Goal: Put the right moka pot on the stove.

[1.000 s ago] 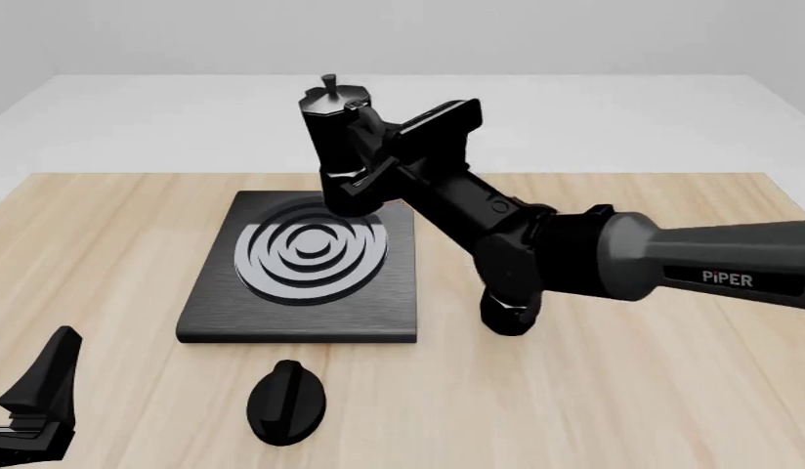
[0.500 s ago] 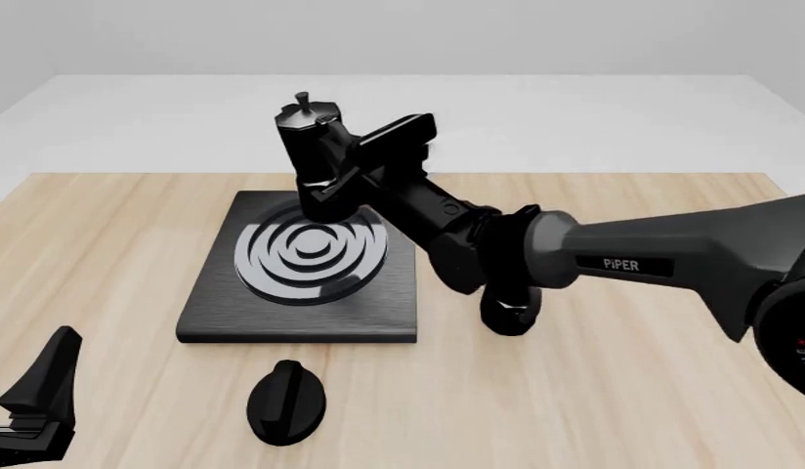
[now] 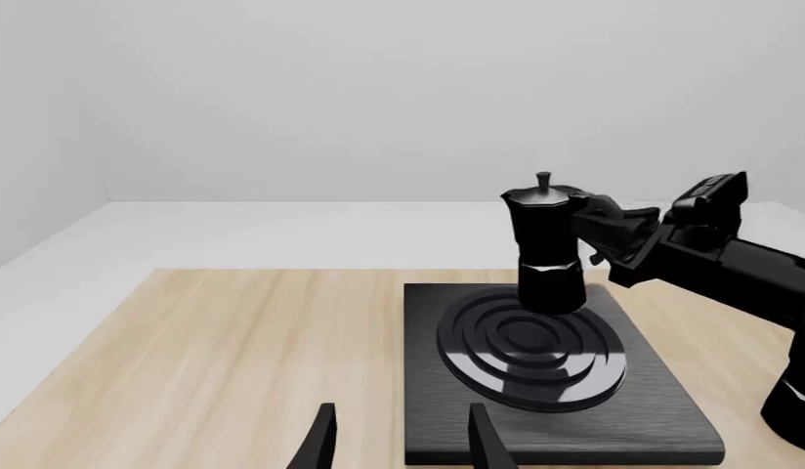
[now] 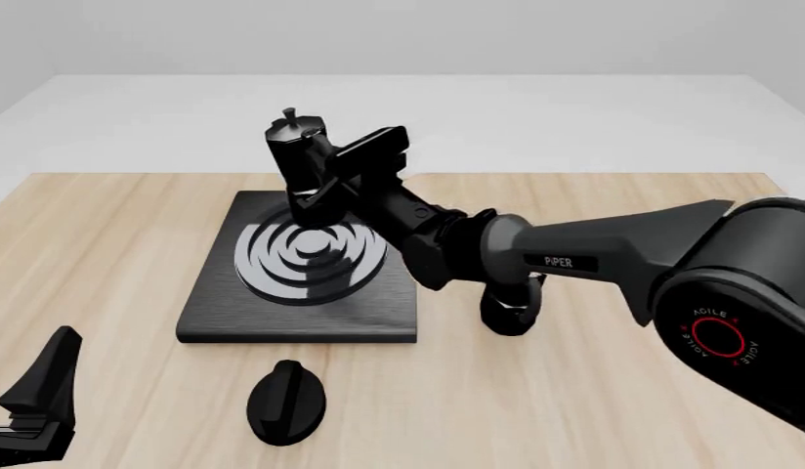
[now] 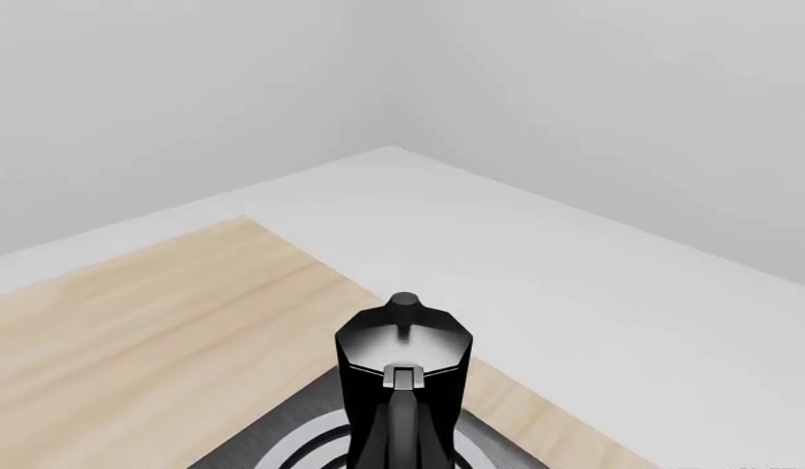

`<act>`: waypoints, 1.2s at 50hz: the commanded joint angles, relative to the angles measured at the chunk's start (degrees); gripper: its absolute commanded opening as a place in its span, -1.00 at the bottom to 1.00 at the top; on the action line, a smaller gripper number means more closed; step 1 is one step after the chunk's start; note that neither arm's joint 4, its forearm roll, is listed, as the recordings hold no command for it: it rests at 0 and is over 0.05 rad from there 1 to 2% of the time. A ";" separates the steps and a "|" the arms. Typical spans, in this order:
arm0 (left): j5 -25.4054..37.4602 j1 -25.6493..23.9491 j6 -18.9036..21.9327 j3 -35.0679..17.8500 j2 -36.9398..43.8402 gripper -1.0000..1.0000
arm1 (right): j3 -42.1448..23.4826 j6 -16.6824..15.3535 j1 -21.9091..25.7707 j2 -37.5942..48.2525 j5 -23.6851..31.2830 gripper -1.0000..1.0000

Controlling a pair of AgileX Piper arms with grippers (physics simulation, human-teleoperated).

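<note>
Right now your right hand point(image 4: 327, 174) is clamped on the right moka pot point(image 4: 294, 154) by its handle, upright over the stove's point(image 4: 207, 315) far rings, upper left of centre. Your left hand point(image 4: 31, 405) rests lower left, fingers parted, near the knob point(image 4: 286, 402).

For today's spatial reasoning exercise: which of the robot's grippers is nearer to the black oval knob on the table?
Left. The left gripper sits at the table's near left corner, just left of the knob. The right gripper is farther back, over the stove, holding the moka pot.
</note>
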 commanded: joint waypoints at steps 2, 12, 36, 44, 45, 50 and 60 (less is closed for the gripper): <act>0.00 0.00 0.00 0.00 0.00 1.00 | -3.99 -0.65 0.77 2.67 -0.51 -1.00; 0.00 0.00 0.00 0.00 0.00 1.00 | -3.98 -0.08 1.10 4.46 -1.32 -1.00; 0.00 0.00 0.00 0.00 0.00 1.00 | 0.54 1.99 0.29 3.89 -3.73 -1.00; 0.00 0.00 0.00 0.00 0.00 1.00 | 3.70 1.79 0.38 2.91 -4.94 -1.00; 0.00 0.00 0.00 0.00 0.00 1.00 | 3.71 1.79 0.38 2.90 -4.95 -1.00; 0.00 0.00 0.00 0.00 0.00 1.00 | 5.82 1.88 1.07 1.18 -4.89 1.00; 0.00 0.00 0.00 0.00 0.00 1.00 | 10.75 2.05 2.76 -5.10 -4.58 1.00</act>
